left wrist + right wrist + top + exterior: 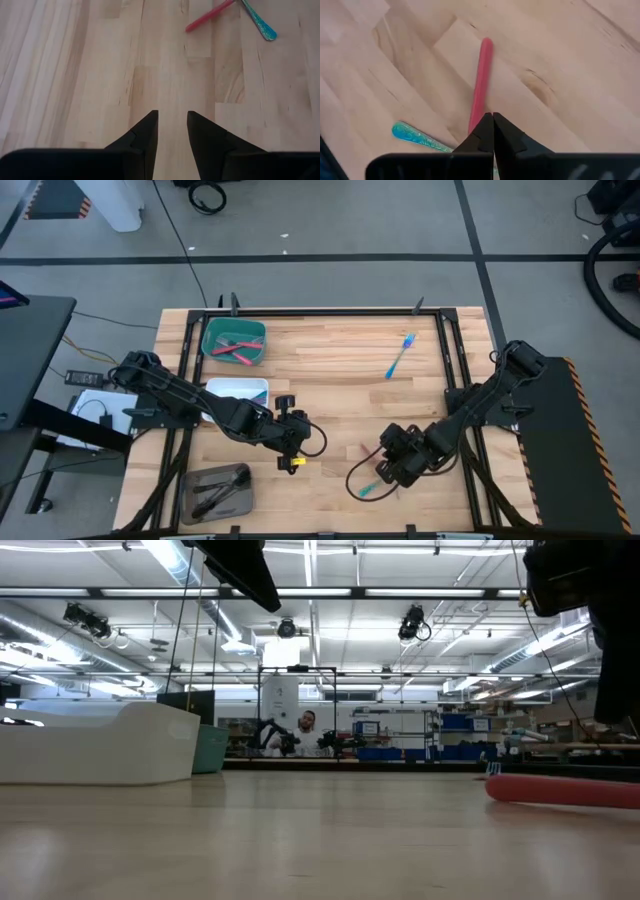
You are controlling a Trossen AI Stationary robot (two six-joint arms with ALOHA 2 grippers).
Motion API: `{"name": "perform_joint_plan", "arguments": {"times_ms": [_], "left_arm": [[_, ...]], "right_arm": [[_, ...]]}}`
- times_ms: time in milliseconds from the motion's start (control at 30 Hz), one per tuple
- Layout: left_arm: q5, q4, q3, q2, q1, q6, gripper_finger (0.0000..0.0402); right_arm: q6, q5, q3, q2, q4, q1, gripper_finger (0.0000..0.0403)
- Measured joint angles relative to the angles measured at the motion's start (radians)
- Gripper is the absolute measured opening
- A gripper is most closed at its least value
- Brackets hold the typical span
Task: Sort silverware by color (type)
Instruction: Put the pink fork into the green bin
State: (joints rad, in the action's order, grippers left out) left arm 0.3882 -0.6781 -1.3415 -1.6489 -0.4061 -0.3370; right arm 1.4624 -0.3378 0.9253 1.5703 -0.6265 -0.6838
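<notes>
Overhead, the wooden table (330, 360) fills the centre of the frame, with three trays along its left side: a teal tray (234, 341) at upper left holding red-handled utensils (236, 352), a white tray (238, 391) below it, and a grey tray (217, 489) at lower left holding dark utensils (222, 491). An iridescent blue utensil (401, 356) lies alone at upper right of the tabletop.

The right gripper (493, 120) is low over the table at lower right of centre; its jaws are pressed together above the near end of a red-handled utensil (480, 82), whose handle runs up the middle of the right wrist frame. An iridescent teal utensil (420, 137) lies at lower left of that frame, passing beneath the fingers.

The left gripper (172, 117) sits just left of centre in the overhead frame, jaws parted by a narrow gap with only bare wood between them. At the upper right of its wrist frame both the red and teal utensils show.

At table height, the red handle appears as a horizontal bar at right.
</notes>
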Motion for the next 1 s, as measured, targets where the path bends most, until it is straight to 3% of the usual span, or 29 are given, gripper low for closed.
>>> {"name": "perform_joint_plan", "arguments": {"times_ms": [333,667,1000], "left_arm": [[0.0,0.0,0.0,0.0,0.0,0.0,0.0114],[0.0,0.0,0.0,0.0,0.0,0.013,0.0114],[0.0,0.001,0.0,0.0,0.0,0.008,0.0114]], "right_arm": [[-0.043,0.077,0.0,0.0,0.025,0.01,0.0063],[-0.055,0.044,0.002,0.068,0.184,0.011,0.0123],[-0.049,0.059,0.002,0.113,0.156,0.024,0.0137]]}}
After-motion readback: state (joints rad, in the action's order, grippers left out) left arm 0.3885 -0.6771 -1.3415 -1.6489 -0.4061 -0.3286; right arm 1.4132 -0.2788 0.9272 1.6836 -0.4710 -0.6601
